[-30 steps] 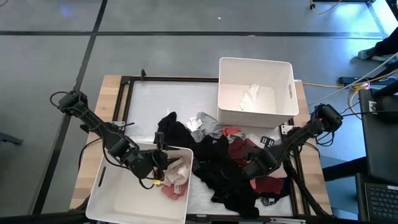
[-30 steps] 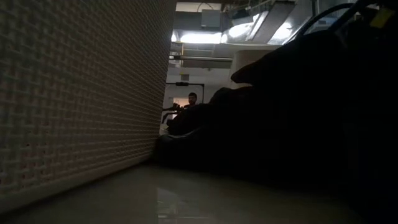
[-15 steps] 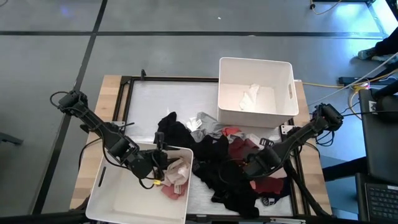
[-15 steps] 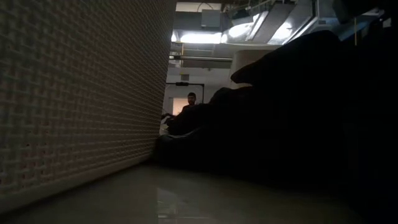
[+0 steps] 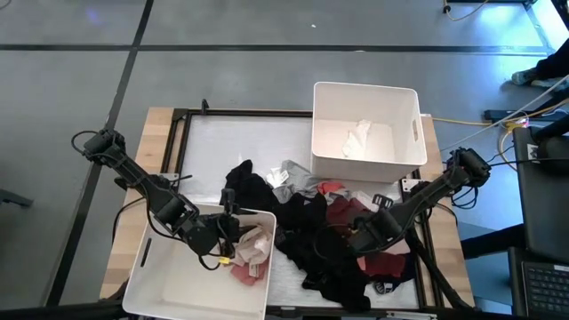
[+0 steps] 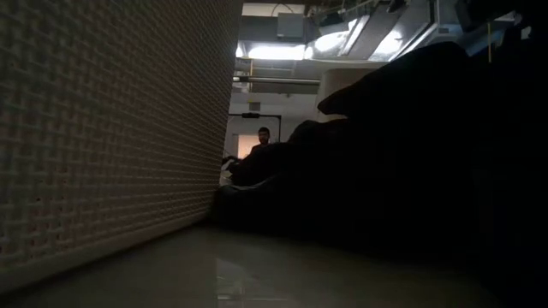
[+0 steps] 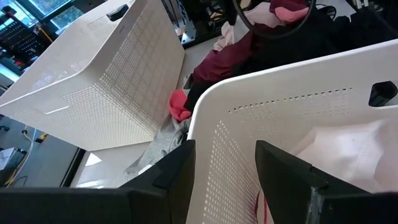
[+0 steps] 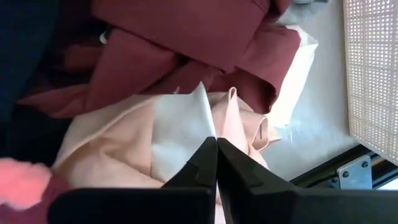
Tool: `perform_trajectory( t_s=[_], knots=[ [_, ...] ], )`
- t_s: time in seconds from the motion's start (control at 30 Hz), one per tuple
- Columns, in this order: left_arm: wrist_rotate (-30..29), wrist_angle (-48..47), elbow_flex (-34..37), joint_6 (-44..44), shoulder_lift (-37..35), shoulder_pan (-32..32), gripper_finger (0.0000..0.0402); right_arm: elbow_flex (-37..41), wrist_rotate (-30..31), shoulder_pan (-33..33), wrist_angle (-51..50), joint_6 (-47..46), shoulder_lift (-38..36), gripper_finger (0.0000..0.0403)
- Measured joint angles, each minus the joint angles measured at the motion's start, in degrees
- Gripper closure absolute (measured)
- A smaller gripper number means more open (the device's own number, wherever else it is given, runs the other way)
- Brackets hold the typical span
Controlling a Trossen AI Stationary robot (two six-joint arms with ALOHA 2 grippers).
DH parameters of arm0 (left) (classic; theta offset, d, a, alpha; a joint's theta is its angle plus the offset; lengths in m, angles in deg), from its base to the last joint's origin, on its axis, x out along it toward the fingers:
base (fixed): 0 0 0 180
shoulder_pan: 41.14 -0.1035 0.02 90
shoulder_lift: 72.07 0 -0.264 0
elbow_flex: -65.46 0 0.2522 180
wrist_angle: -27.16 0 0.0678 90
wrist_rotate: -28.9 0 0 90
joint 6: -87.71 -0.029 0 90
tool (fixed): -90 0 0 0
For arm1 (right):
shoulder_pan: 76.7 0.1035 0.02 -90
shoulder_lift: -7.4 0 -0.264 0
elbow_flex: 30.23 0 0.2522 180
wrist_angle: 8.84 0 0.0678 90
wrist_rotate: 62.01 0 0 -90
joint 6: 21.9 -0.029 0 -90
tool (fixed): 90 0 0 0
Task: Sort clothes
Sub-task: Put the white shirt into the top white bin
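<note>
Nothing much has shifted; my right gripper (image 5: 348, 238) stays pinched together on the clothes (image 5: 311, 240) at table's five o'clock, my left gripper (image 5: 228, 225) stays spread over the near bin (image 5: 160, 284).

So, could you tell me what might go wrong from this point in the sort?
The right gripper is shut over the pale peach garment, which lies tangled with the maroon garment; lifting could drag both along.

The left gripper sits open over the near bin, close to its wall, so moving sideways may shove or tip the bin.

The black clothes reach the table's front edge and could slide off.
</note>
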Motion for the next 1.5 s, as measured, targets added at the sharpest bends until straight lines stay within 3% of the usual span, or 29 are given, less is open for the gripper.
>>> perform_trajectory(
  t_s=[0.13,0.4,0.57,0.73,0.97,1.1,1.23,1.33,1.5],
  knots=[
    [0.0,0.0,0.0,0.7,0.0,0.0,0.0245,1.7,-1.0,0.0,1.8,-0.1,0.0,0.0352],
    [0.0,-0.1,0.0,0.9,0.0,0.0,0.0245,5.8,-5.0,0.0,2.9,-0.9,0.0,0.0226],
    [0.0,-0.1,0.0,0.9,0.0,0.0,0.0245,8.7,-6.5,0.0,7.6,2.2,0.0,0.0194],
    [0.0,-0.1,0.0,0.9,0.0,0.0,0.0245,10.4,-5.0,0.0,9.3,4.0,0.0,0.0230],
    [0.0,-0.1,0.0,0.9,0.0,0.0,0.0245,7.1,-4.0,0.0,3.6,7.0,0.0,0.0389],
    [0.0,0.0,0.0,0.8,0.0,0.0,0.0245,1.5,0.1,0.0,-1.9,7.2,0.0,0.0379],
    [0.0,-0.1,0.0,0.8,0.0,0.0,0.0245,-5.2,4.3,0.0,-7.1,8.3,0.0,0.0396],
    [0.0,0.0,0.0,0.8,0.0,0.0,0.0245,-10.6,11.0,0.0,-12.4,7.9,0.1,0.0390],
    [0.0,-0.1,0.0,0.8,0.0,0.0,0.0245,-17.9,20.9,-1.1,-12.6,9.7,-1.7,0.0397]
  ],
)
